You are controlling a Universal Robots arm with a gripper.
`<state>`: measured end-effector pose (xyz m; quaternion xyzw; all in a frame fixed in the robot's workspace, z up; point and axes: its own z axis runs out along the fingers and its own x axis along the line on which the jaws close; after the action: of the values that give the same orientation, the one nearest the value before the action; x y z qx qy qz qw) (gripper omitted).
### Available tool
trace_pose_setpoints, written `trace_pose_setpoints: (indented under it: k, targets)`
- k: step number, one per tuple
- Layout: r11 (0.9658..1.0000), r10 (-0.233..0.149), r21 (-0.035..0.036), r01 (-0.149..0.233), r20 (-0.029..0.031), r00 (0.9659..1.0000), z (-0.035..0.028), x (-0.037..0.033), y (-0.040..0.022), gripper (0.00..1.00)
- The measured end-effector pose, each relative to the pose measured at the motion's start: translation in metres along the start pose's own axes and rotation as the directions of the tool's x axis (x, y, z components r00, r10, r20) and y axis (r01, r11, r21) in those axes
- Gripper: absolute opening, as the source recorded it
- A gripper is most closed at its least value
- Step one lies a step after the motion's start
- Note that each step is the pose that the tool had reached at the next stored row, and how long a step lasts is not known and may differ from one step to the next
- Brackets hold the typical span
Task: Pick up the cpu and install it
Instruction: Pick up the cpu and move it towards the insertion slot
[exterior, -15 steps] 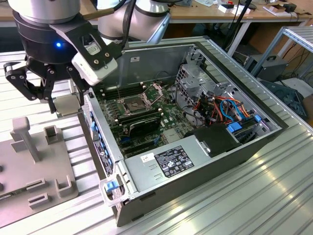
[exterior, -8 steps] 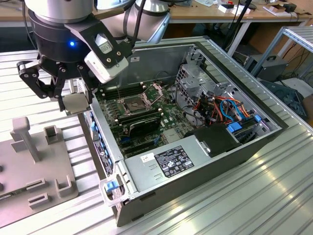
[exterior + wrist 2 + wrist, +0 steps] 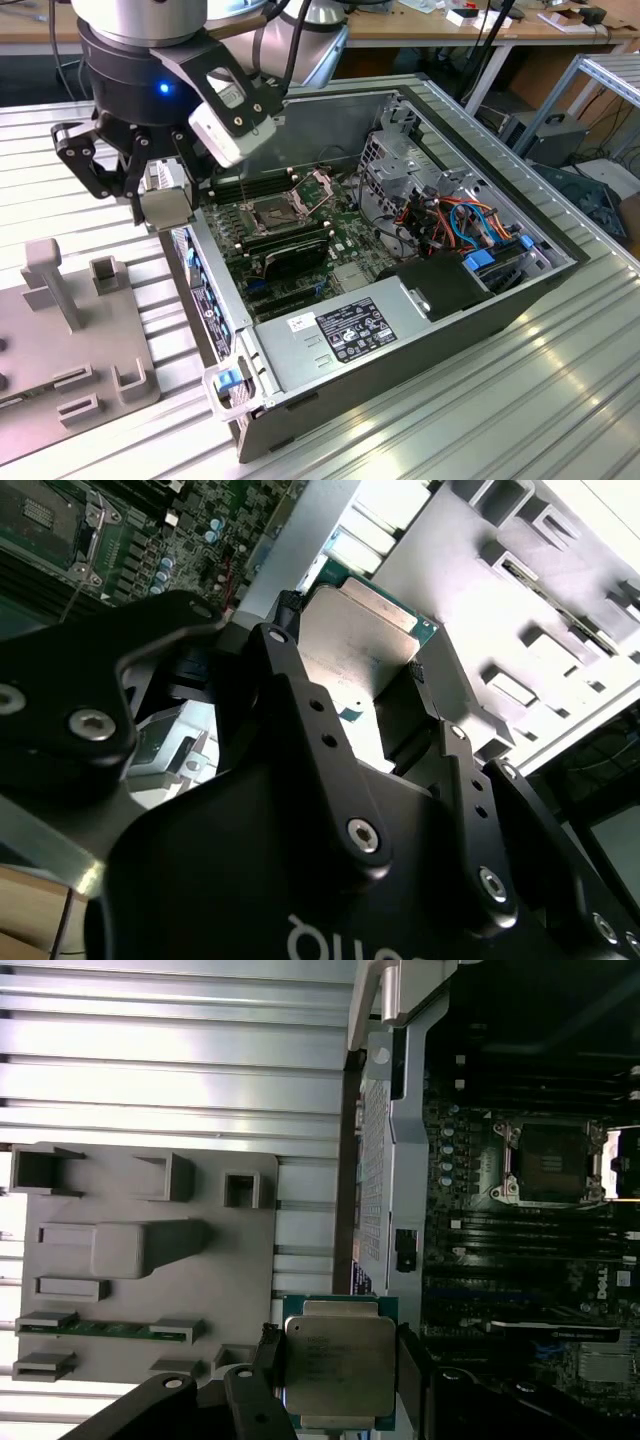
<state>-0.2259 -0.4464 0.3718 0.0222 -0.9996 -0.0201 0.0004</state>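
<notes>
The pincer (image 3: 163,205) is closed on the chip (image 3: 338,1365), gripping two opposite edges. It hangs above the wall of the open computer case (image 3: 450,340), with the grey parts rack (image 3: 150,1260) to one side and the bare socket (image 3: 553,1160) well apart on the other. To carry it well, the chip should likely stay level and square to the socket, under a steady, gentle squeeze. The chip is a flat square: a dull silver metal cap on a green board whose rim shows around it
</notes>
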Motion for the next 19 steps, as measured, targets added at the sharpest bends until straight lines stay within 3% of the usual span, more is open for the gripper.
trace_pose_setpoints:
  k: [9, 19]
  targets:
    - [1.0000, 0.000, 0.0001, 0.000, 0.0000, 1.0000, 0.0000, -0.0065, -0.0003, 0.55]
    - [1.0000, 0.000, -0.0001, 0.000, 0.0001, 1.0000, 0.0000, -0.0079, -0.0004, 0.55]
